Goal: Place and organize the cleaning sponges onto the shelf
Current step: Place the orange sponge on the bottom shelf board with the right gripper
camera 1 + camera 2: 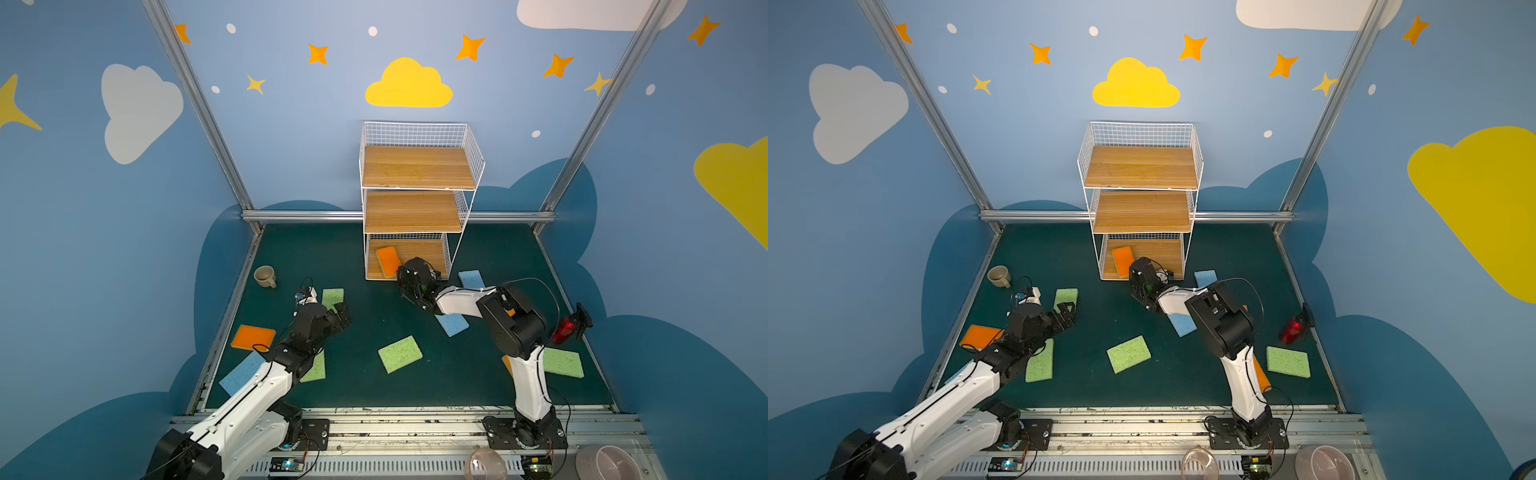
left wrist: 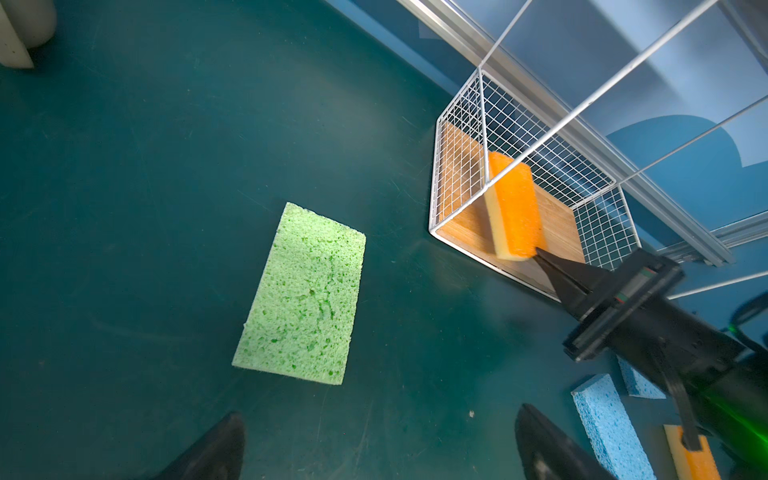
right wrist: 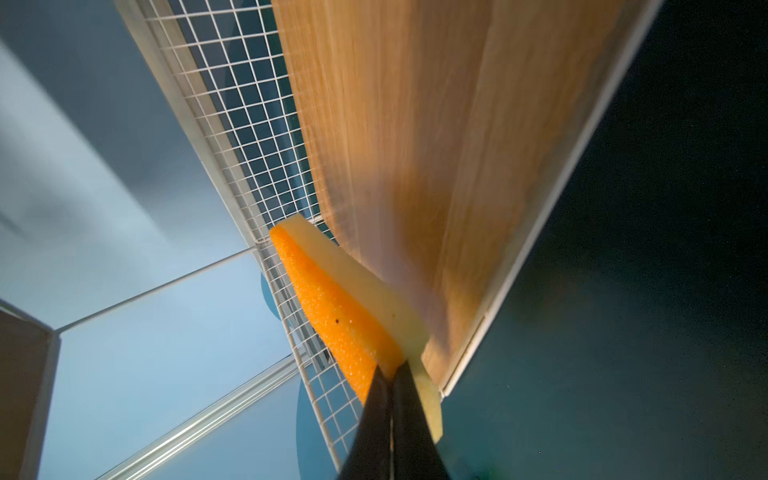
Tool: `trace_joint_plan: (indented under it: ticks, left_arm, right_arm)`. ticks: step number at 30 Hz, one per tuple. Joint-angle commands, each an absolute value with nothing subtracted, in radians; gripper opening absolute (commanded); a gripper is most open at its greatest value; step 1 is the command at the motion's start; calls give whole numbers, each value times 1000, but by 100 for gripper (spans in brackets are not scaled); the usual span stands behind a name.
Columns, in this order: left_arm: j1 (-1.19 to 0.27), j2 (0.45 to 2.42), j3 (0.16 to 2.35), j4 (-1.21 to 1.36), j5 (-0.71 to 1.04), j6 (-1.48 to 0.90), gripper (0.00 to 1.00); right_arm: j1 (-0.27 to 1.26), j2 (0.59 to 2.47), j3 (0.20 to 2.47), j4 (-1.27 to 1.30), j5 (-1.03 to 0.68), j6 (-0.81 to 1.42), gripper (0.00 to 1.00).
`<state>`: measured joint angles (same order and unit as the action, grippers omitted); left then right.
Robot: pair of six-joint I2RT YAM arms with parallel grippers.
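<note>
Right gripper [image 3: 390,384]: jaws pinched shut on one end of an orange sponge [image 3: 332,307], yellow edge visible. The sponge sits tilted in the bottom tier of the shelf [image 1: 417,168], toward that tier's left wire wall; contact with the board cannot be confirmed. Left gripper [image 2: 380,444]: jaws spread wide, holding nothing, over the dark green mat [image 1: 374,282] front-left of the shelf, with a light green sponge [image 2: 303,295] lying flat just ahead of it. A light blue sponge [image 1: 471,278] lies just beside the shelf's front right corner. A second green sponge [image 1: 400,354] lies flat well in front of the shelf.
</note>
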<state>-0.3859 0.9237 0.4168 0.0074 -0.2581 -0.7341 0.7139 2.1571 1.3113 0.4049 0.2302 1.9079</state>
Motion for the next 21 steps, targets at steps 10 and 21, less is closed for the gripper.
trace_joint_plan:
  ticks: [10, 21]
  left_arm:
    - [-367, 929, 406, 36, -232, -746, 100]
    - [-363, 926, 400, 37, -226, -752, 100]
  right_arm:
    - [732, 2293, 1468, 358, 195, 1887, 0]
    - [760, 2307, 1461, 438, 142, 1816, 16]
